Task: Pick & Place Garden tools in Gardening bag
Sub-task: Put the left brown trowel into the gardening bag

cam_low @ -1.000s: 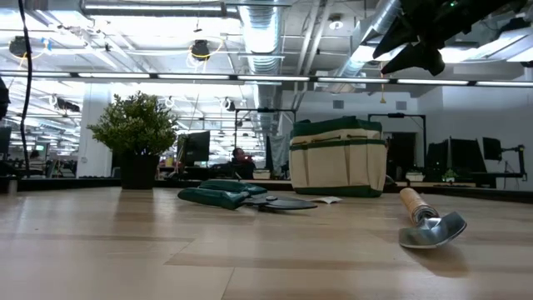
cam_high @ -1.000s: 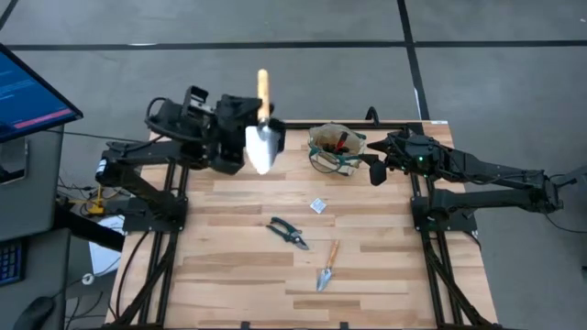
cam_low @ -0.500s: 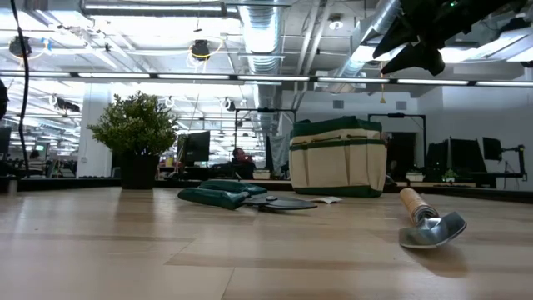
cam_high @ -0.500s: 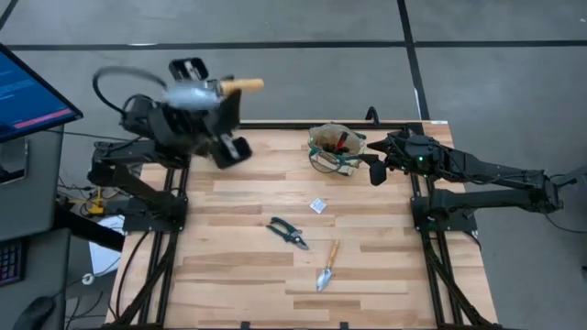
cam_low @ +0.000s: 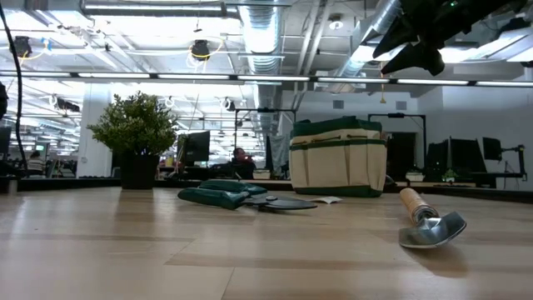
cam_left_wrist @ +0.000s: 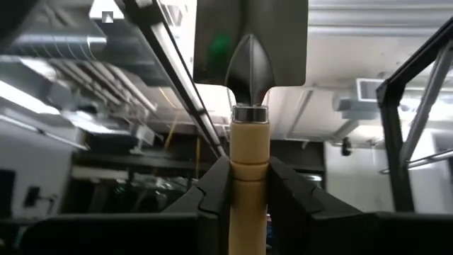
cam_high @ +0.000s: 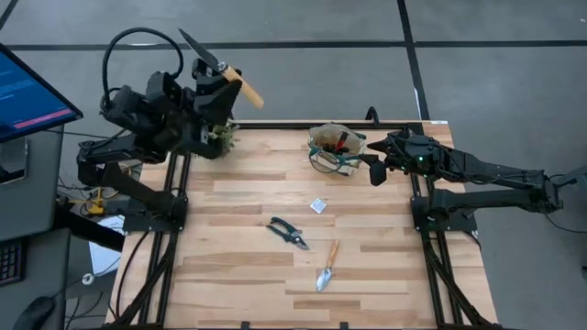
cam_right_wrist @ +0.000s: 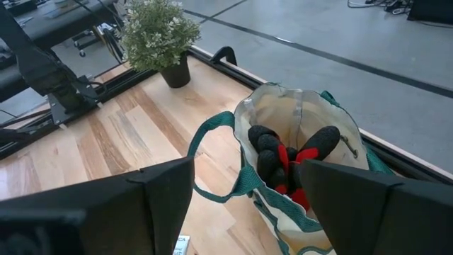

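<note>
My left gripper (cam_left_wrist: 249, 185) is clamping the wooden handle of the silver trowel (cam_high: 213, 66), raised above the table's far-left corner. The pruning shears (cam_high: 288, 233) and narrow-bladed tool (cam_high: 326, 267) are lying mid-table. My right gripper (cam_high: 374, 170) is hovering, fingers spread, beside the gardening bag (cam_high: 334, 148) holding the red-and-black item (cam_right_wrist: 290, 161).

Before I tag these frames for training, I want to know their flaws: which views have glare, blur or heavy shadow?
Low view: ceiling lights glare hard, and the gardening bag and plant stand backlit. Left wrist view: the background is smeared, and the trowel blade is a dark silhouette against bright ceiling. High view and right wrist view: evenly lit and sharp.
</note>
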Robot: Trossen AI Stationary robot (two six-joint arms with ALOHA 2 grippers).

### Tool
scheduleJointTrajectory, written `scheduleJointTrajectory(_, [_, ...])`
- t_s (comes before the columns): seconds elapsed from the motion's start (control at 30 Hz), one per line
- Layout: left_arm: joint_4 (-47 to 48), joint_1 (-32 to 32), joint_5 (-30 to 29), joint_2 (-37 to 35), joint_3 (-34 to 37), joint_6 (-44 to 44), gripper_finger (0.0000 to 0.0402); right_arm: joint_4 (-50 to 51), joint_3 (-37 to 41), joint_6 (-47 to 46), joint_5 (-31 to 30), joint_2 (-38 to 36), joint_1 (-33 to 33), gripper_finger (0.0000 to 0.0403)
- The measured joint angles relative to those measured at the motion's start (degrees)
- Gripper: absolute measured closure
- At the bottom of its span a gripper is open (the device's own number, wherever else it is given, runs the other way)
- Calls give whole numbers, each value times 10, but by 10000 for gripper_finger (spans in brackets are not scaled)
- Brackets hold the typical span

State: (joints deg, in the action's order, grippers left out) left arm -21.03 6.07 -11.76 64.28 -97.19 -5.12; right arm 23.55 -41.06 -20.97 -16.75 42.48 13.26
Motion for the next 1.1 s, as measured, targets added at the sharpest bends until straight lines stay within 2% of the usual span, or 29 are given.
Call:
scheduleJointTrajectory(0.3, [34,0,-8,18,0,39,337,0,0,14,2,0,0,153])
scheduleJointTrajectory(0.5, [94,-8,-57,32,1,-5,337,0,0,14,2,0,0,153])
scheduleJointTrajectory(0.67, [162,-53,-126,61,1,-54,337,0,0,14,2,0,0,153])
scheduleJointTrajectory(0.77, [199,-101,-133,85,1,-74,337,0,0,14,2,0,0,153])
scheduleJointTrajectory(0.87, [221,-153,-90,115,1,-84,337,0,0,14,2,0,0,153])
scheduleJointTrajectory(1.1, [225,-266,95,198,1,-86,337,0,0,14,2,0,0,153])
